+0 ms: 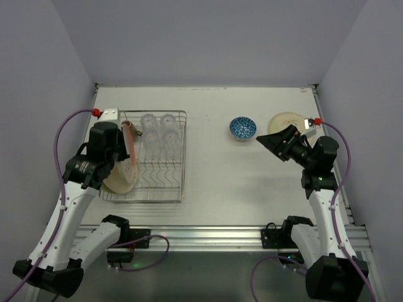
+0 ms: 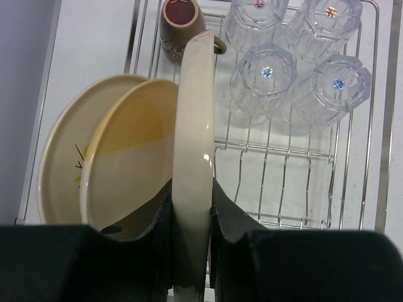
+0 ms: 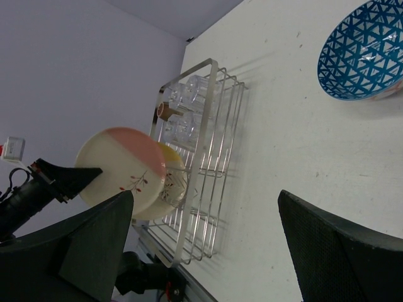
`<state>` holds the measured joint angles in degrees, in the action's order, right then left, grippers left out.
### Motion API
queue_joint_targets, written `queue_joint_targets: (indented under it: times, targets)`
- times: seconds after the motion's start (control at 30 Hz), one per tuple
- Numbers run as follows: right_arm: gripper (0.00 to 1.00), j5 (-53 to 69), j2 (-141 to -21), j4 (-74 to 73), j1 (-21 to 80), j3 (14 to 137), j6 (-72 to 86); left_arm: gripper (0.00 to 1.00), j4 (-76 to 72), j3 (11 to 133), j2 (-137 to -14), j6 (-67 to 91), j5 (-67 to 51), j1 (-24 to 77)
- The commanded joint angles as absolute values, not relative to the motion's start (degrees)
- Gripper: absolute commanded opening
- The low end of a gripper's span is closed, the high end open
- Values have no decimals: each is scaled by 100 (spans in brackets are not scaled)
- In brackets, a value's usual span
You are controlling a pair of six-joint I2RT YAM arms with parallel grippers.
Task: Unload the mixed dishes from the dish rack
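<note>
- A blue bowl [image 3: 365,50] sits on the white table [image 3: 283,126], well apart from the dish rack [image 3: 198,148].
- Clear glasses [image 3: 189,94] and a small brown mug [image 3: 167,111] stand at the rack's far end.
- The left gripper [image 3: 88,173] pinches the edge of a pink and cream plate [image 3: 123,170] (a little twig is drawn on it), held upright above the rack.
- A yellow plate [image 3: 170,182] stands just behind it.
- The right gripper [image 3: 206,207] has its two black fingers [image 3: 82,251] spread wide apart.
</note>
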<state>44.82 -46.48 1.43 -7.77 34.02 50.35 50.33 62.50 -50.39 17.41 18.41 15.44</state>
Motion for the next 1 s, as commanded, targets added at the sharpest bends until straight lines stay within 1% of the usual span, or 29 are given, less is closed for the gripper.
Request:
queue_joint_targets:
  times: [0.0,0.3,0.43,0.63,0.77,0.8,0.9,0.97]
  targets:
    - [98,4667,-4623,404,-756,3375,5150,0,4289,6697,-4825,1916,1907,1547]
    - [98,4772,-4650,694,-756,3243,5361,0,4131,6733,-4413,2425,1793,1547]
    - [96,4860,-4693,782,-756,3234,5396,0,4061,6759,-4202,2785,1644,1547]
    - [95,5229,-4904,1221,-660,3243,5581,0,3850,6680,-3947,3330,1091,1547]
    - [94,5344,-5263,1344,-152,3401,5633,0,3718,6583,-3771,3734,888,1547]
    - [94,5344,-5334,1562,-45,3410,5703,0,3692,6513,-3718,3848,853,1547]
    - [93,5422,-5711,2220,675,3428,6098,0,3420,6285,-3516,4358,423,1547]
    - [93,5502,-5940,2608,1096,3480,6459,0,2990,6118,-3367,4771,-182,1538]
